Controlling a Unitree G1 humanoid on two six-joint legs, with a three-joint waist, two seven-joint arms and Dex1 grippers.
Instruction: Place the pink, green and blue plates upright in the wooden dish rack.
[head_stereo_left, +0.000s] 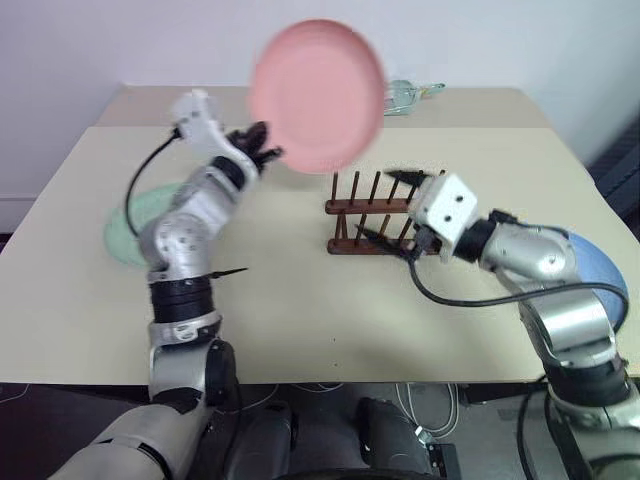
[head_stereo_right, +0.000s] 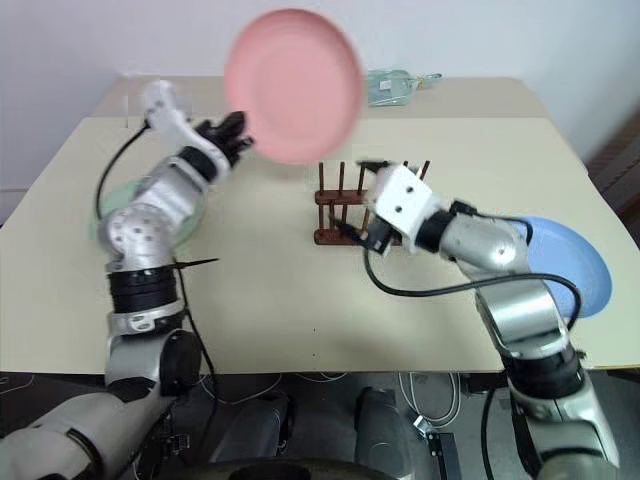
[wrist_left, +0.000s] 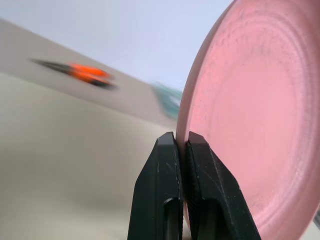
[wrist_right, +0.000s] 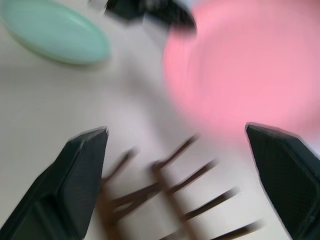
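My left gripper (head_stereo_left: 262, 146) is shut on the rim of the pink plate (head_stereo_left: 318, 95) and holds it up on edge, above and to the left of the wooden dish rack (head_stereo_left: 368, 214). The left wrist view shows both fingers (wrist_left: 165, 170) pinching that rim. My right gripper (head_stereo_left: 390, 208) is open at the rack's right end, and in its wrist view the wide-spread fingers (wrist_right: 85, 170) frame the rack's pegs (wrist_right: 170, 195). The green plate (head_stereo_left: 130, 228) lies flat at the table's left, partly hidden behind my left arm. The blue plate (head_stereo_right: 570, 262) lies flat at the right, behind my right arm.
A second table adjoins at the back, with a clear greenish object (head_stereo_left: 410, 95) on it. An orange and black object (wrist_left: 85, 72) shows far off in the left wrist view. The beige table (head_stereo_left: 300, 320) has bare surface in front of the rack.
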